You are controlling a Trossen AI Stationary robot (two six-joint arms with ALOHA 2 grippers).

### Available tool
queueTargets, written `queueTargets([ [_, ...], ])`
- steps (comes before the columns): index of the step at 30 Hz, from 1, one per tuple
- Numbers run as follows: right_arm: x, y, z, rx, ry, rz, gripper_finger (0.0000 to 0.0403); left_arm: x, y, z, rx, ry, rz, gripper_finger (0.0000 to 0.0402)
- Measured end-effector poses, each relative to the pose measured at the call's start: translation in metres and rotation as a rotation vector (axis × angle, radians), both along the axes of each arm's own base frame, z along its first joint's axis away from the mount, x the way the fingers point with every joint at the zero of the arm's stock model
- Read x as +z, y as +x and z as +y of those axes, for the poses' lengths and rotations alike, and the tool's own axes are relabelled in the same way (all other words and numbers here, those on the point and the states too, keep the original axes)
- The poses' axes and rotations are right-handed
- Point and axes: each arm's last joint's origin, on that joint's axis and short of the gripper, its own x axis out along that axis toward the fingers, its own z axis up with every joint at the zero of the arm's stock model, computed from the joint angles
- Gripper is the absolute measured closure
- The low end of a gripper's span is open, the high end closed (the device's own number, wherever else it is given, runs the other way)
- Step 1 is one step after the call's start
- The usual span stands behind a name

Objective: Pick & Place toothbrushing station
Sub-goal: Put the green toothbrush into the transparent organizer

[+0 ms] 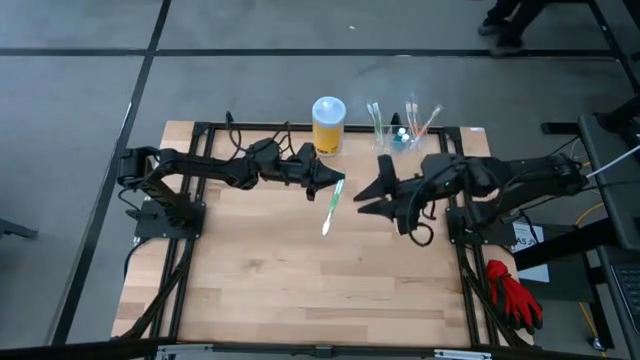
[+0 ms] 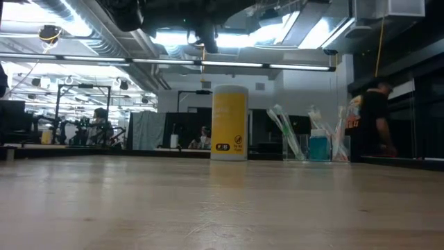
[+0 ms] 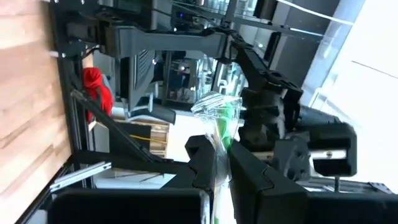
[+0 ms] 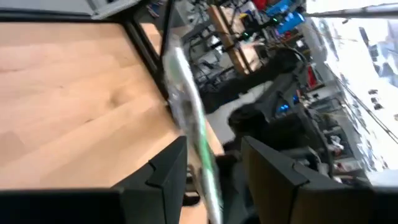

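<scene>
Above the middle of the worktop (image 1: 300, 290), the left hand (image 1: 336, 182) is clamped on a wrapped toothbrush (image 1: 331, 208), gripping it near its far end so the rest slants toward the near side. The right hand (image 1: 372, 190) faces it from just to the right, its fingers partly open and empty. In the right wrist view the brush crosses the gap between those fingers without clearly touching either.

The toothbrushing station (image 1: 400, 138) stands at the far edge, just right of the yellow canister (image 1: 328, 127) and beyond both hands. It is a low, boxy holder of clear plastic with several thin brushes fanning out of it.

This looks like a hand-over or a carry toward the station. To do it well, the receiving fingers should close squarely across the handle, clear of the left hand's grip, before the left lets go. The wrapper is glossy, crinkled film and probably slippery, and the green and white brush inside is slim and light, so a firm grip on the handle rather than on loose film seems wise. The station is light and already crowded, so a careless approach could tip it. The canister is a smooth, white-lidded cylinder; the worktop is pale planked wood.
</scene>
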Motion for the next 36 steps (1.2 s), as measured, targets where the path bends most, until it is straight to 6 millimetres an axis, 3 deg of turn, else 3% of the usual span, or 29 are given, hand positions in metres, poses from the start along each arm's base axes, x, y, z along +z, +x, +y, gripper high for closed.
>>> queueTargets([
  [13,-0.017,0.025,0.030,0.063,-0.043,0.003,0.0248,-0.007,0.020,0.000,-0.052,0.022,0.074,0.0385],
  [25,-0.023,0.028,0.031,0.029,-0.002,0.048,0.0248,0.002,0.061,0.001,-0.169,0.060,0.006,0.0385],
  [36,-0.025,0.027,0.030,-0.014,0.034,0.086,0.0254,0.002,0.065,0.001,-0.188,0.079,0.000,0.0385],
])
